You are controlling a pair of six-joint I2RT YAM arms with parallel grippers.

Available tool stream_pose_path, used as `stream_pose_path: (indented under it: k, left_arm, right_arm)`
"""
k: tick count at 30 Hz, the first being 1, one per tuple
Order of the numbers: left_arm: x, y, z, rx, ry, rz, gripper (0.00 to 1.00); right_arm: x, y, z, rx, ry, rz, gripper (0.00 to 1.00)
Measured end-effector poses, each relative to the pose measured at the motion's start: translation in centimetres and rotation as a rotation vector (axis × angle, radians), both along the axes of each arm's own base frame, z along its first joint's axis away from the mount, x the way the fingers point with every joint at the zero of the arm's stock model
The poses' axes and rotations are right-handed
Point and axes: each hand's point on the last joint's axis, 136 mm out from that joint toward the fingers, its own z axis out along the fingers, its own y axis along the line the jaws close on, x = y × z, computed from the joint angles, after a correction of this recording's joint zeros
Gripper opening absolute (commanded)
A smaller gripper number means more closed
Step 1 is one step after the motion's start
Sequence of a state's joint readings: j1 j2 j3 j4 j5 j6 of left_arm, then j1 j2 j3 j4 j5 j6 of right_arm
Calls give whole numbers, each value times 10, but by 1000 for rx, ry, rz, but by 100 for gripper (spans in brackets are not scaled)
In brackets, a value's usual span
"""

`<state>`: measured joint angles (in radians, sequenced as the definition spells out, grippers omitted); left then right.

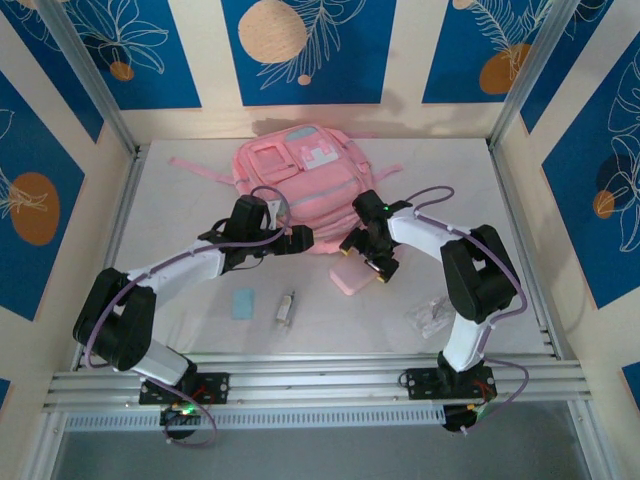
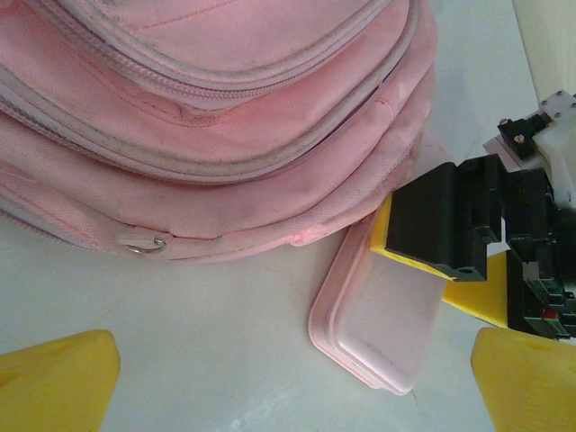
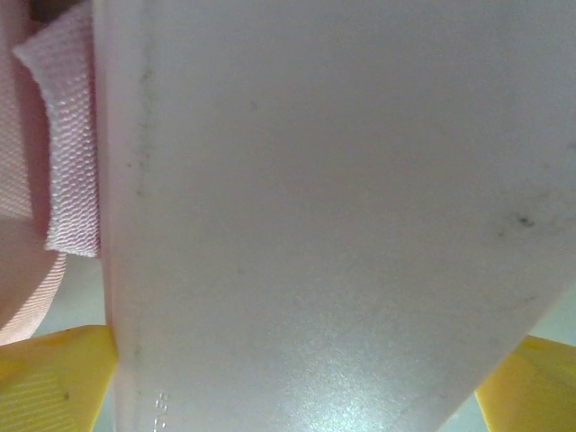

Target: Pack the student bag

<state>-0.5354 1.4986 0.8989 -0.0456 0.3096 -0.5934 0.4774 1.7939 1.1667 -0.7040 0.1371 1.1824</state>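
Status: packing barely begun, by my judgement. The student bag (image 1: 295,185) lies flat on the surface (image 1: 480,200), just beyond both sets of jaws. The zip lines visible in the left wrist view look shut, and nothing is seen going in.

The right gripper (image 3: 292,378) has its open jaws on either side of the pink pencil case (image 2: 382,337). It is not gripping the case, which lies touching or nearly touching the bag's near edge.

The left gripper (image 2: 292,360) hovers with jaws spread wide and empty, the bag's edge ahead of them.

Outstanding behind the jaws: a flat blue piece (image 1: 243,303), a small metallic item (image 1: 287,308) and a clear crumpled item (image 1: 430,317). A pocket needs opening first.
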Motion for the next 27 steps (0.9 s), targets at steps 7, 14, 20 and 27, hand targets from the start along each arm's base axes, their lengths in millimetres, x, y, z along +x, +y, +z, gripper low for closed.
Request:
stream_pose_path:
  k: [7,14,20,27]
  left_arm:
    - [2,-1,3,-4,-7,0,100]
    - [2,-1,3,-4,-7,0,100]
    - [12,2,15,58,-53,-5,100]
    - [34,5,50,122,-175,2,100]
  right_arm:
    - [0,2,-2,21,20,-61,100]
    - [1,3,-3,8,38,-75,100]
    - [0,6,-2,-25,39,-62,93]
    - [-2,2,-1,-30,-5,-45,85]
